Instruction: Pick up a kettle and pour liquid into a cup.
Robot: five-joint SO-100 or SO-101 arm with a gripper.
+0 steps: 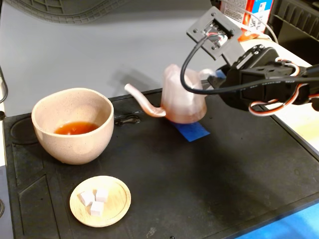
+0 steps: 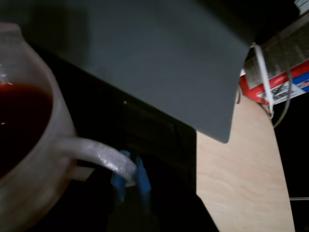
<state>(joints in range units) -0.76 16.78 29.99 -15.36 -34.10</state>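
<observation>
Two cameras: fixed, wrist.
Fixed view: raised, angled down across mat [image 1: 199,189] from its front, moderately near; cup [image 1: 75,124] left, arm right. Wrist view: very close beside kettle [image 2: 29,159], looking past its handle [image 2: 101,157] down onto mat [image 2: 149,135] and tabletop [image 2: 241,174]. Shared: kettle [image 1: 182,99], handle, mat, blue tape [image 1: 192,130].

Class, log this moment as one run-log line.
gripper: holding kettle handle | kettle: in the air just above blue tape | cup: holds liquid
</observation>
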